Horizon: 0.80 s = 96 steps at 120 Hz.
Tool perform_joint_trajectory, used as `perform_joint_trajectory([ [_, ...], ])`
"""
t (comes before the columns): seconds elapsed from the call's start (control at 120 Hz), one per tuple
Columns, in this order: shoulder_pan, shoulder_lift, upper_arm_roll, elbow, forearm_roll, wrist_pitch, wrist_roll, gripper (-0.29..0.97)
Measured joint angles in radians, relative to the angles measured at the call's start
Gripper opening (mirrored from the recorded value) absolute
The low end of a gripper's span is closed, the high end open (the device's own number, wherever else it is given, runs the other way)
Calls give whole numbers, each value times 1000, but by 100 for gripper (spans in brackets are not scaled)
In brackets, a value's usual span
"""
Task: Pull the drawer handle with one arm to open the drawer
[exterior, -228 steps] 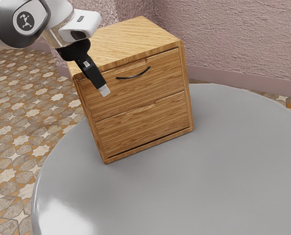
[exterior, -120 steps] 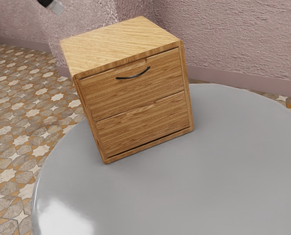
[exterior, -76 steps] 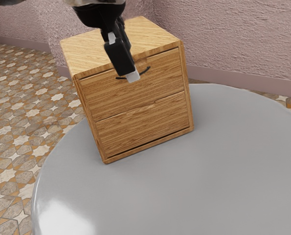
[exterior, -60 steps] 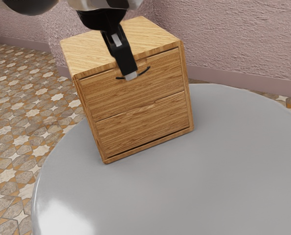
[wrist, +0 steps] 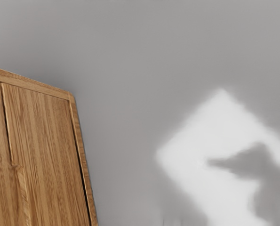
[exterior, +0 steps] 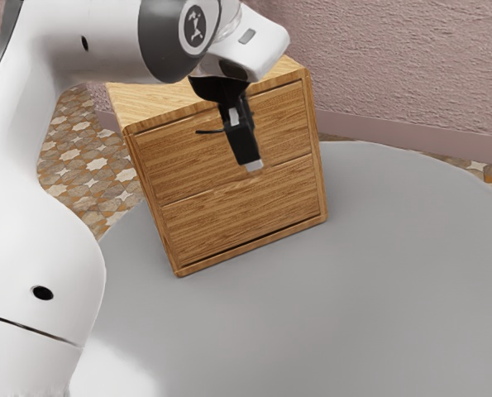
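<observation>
Gripper (exterior: 252,165) poised before shut top drawer (exterior: 171,157), at the handle (exterior: 210,130) | closure: cannot tell | stage: approach; grasp and pull not yet done

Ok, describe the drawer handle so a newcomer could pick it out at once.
A wooden cabinet stands on the round grey table. On its upper drawer sits a thin black curved handle; the lower drawer has no dark handle.
</observation>
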<state>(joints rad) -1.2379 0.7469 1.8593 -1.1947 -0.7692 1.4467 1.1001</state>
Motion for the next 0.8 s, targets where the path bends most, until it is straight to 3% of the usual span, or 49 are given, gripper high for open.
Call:
perform_joint_trajectory([
  [0.3, 190, 85, -2, 11, -167, 54, 141, 68],
  [0.65, 223, 129, 6, 14, -300, 66, 167, 68],
  [0.8, 288, 164, 4, 15, -333, 64, 118, 68],
])
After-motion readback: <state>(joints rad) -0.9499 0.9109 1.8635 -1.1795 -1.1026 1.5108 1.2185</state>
